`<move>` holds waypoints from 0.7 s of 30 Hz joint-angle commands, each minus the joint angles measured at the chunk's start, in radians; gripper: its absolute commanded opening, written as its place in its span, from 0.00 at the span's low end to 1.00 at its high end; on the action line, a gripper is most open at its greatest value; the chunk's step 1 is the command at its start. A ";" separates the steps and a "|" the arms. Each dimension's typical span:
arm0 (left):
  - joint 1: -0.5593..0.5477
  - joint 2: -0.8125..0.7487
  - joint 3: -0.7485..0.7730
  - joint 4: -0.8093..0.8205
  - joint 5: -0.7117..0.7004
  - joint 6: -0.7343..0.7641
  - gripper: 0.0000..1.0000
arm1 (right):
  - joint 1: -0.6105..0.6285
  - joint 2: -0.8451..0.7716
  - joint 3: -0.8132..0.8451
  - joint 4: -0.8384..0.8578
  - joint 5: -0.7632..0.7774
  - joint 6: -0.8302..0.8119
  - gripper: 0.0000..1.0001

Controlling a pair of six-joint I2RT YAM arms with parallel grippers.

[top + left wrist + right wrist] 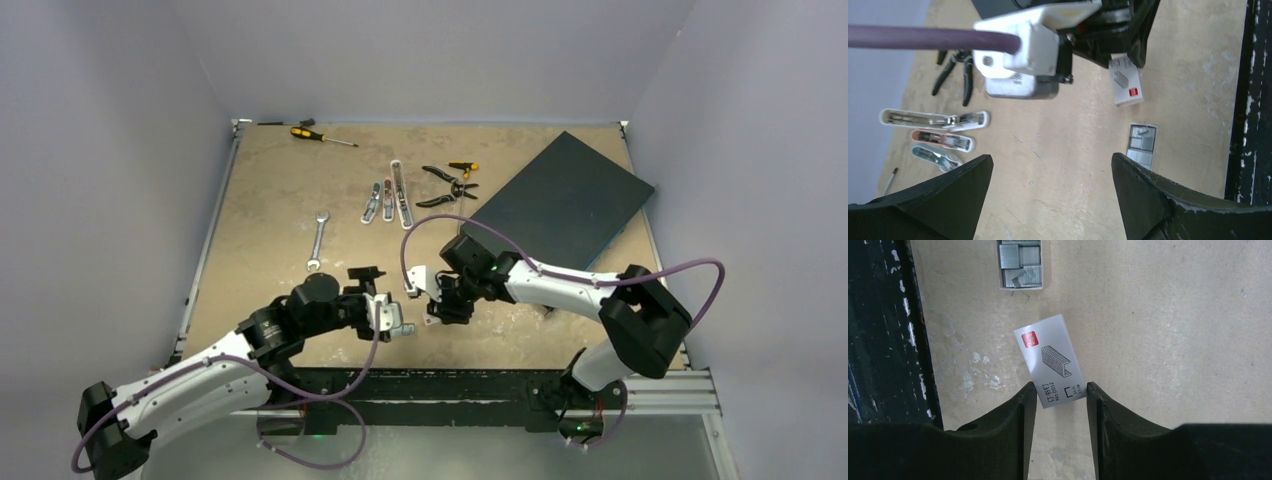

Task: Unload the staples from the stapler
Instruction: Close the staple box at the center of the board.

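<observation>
Right wrist: your right gripper (1061, 390) has its jaws narrow, pinching only the lower end of the tilted staple-box sleeve (1048, 357). It will likely twist or slip free. Staples (1020, 264) sit loose in an open tray (1020, 288) on the tabletop (1173, 340). Left gripper (1053, 162), jaws wide, hangs near; a careless sweep scatters them. Opened staplers (933, 119) lie close together.

You've got plain pale lilac-grey walls on three sides: back wall (430, 50), left wall (100, 150), right wall (760, 120). Light is even and soft, shadows faint. The table (270, 200) has a tan, mottled top with whitish scuffs near the front. A black rail (450, 385) with chipped paint runs along the near edge, and a silver frame strip (670, 402) sits at its right.
</observation>
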 commanded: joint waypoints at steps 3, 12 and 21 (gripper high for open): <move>0.004 0.133 0.031 -0.013 0.070 0.041 0.88 | 0.000 -0.055 -0.042 0.021 0.051 0.051 0.50; 0.004 0.267 0.010 0.017 0.190 0.058 0.89 | -0.004 -0.129 -0.078 0.027 0.091 0.063 0.68; 0.005 0.242 -0.054 0.044 0.301 0.029 0.87 | -0.100 -0.180 -0.087 0.056 0.118 0.087 0.65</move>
